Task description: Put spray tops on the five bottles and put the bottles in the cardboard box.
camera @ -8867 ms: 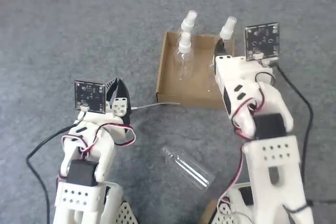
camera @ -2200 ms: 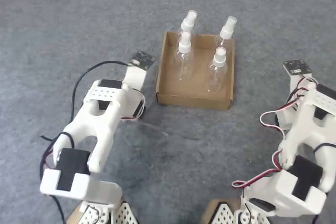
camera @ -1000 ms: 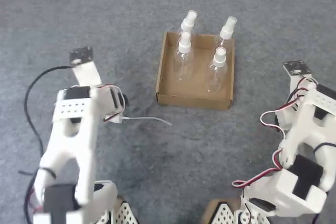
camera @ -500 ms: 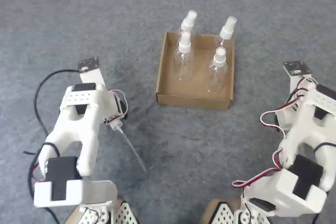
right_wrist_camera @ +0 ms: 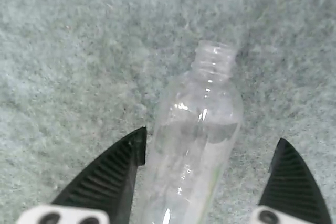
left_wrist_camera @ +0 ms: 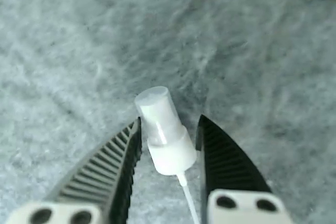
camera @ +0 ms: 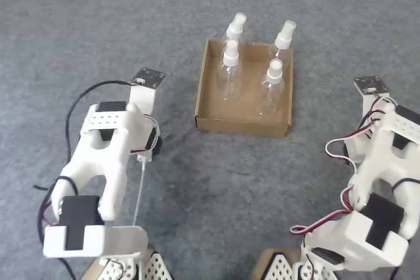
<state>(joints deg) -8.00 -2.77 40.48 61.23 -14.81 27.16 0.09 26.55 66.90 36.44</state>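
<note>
Four capped bottles (camera: 230, 73) stand in the cardboard box (camera: 239, 124), my left end effector (left_wrist_camera: 169, 124) clenches the last spray top (left_wrist_camera: 157, 109), and the bare fifth bottle (right_wrist_camera: 210, 95) lies inside my released right end effector (right_wrist_camera: 211, 137).

On the grey table (camera: 98, 37) stands the cardboard box (camera: 243, 124); an uncapped bottle (right_wrist_camera: 194, 129) lies inside the wide-spread right claw (right_wrist_camera: 211, 142).

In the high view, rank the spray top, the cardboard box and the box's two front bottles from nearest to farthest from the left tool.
1. spray top: clamped in the left tool.
2. cardboard box: its left wall, to the tool's right and farther back.
3. front-left bottle: inside the box, left side.
4. front-right bottle: inside the box, right side.
</note>
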